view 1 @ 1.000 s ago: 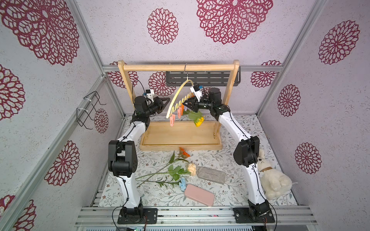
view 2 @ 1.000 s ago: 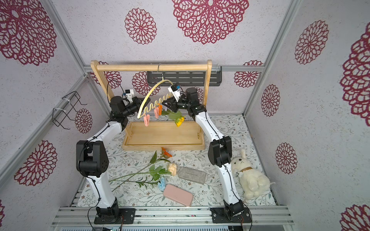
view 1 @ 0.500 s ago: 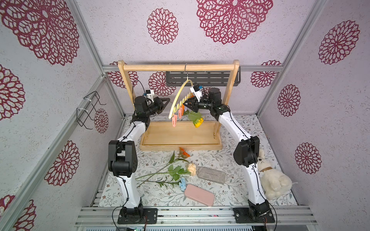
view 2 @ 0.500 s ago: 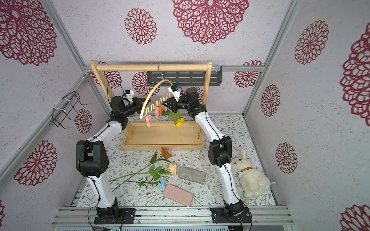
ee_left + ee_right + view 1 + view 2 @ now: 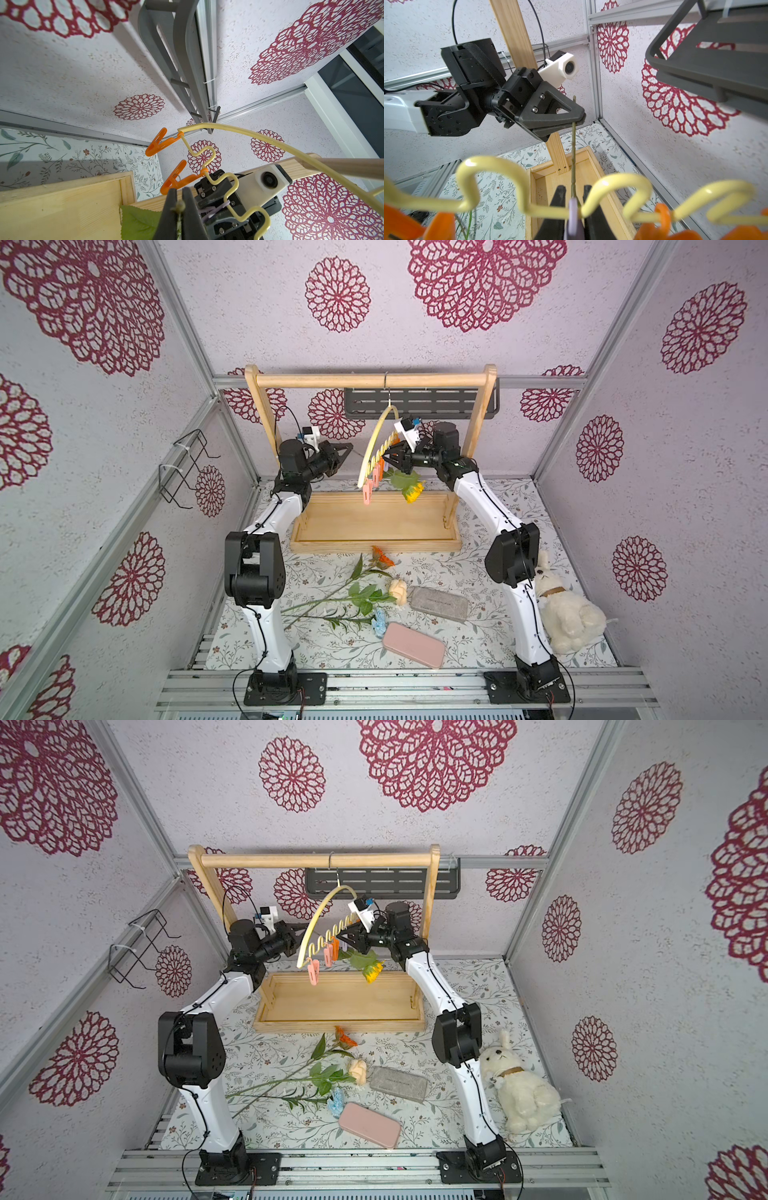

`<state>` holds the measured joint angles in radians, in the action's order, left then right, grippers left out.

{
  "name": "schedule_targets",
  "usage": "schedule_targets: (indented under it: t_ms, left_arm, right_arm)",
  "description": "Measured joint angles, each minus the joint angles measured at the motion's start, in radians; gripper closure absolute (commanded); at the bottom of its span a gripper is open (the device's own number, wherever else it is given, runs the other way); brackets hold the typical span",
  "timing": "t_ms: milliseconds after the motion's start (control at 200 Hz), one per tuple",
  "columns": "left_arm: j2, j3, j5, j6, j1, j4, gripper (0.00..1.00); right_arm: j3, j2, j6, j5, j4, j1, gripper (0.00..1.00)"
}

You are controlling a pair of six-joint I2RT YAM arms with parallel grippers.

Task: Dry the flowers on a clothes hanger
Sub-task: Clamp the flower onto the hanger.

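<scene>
The pale yellow clothes hanger [image 5: 372,439] [image 5: 319,915] hangs tilted from the wooden rail by its hook. My left gripper [image 5: 351,446] [image 5: 180,191] is shut on the upper end of the sunflower's stem [image 5: 573,149]. The yellow sunflower [image 5: 414,492] [image 5: 374,971] dangles head-down over the tray. My right gripper [image 5: 384,458] [image 5: 573,189] is shut on the lilac clip [image 5: 573,207] on the hanger's wavy bar, and the stem runs into that clip. The orange flower [image 5: 382,558], the cream rose [image 5: 397,591] and the blue bloom [image 5: 378,624] lie on the table.
The wooden rack [image 5: 374,380] stands on its tray base [image 5: 374,526] at the back, with a black shelf [image 5: 419,402] behind it. Orange clips [image 5: 158,143] and a pink clip [image 5: 368,493] hang from the hanger. A grey pouch [image 5: 438,603], a pink case [image 5: 413,645] and a plush rabbit [image 5: 569,618] lie nearer the front.
The hanger's lower end has swung a little to the right. Both grippers have stayed almost where they were, still shut.
</scene>
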<state>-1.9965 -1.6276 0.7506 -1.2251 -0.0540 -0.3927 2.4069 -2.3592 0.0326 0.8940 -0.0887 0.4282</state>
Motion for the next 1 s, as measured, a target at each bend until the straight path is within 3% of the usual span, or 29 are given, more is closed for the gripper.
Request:
schedule_targets:
  t_ms: [856,1001]
  left_arm:
    - [0.000,-0.027,-0.003,-0.027,0.000,-0.013,1.00]
    - [0.000,-0.027,-0.003,-0.029,0.000,-0.013,1.00]
  right_arm:
    - [0.009,0.000,-0.015,-0.001,-0.018,0.000,0.87]
    - [0.009,0.000,-0.014,-0.001,-0.018,0.000,0.79]
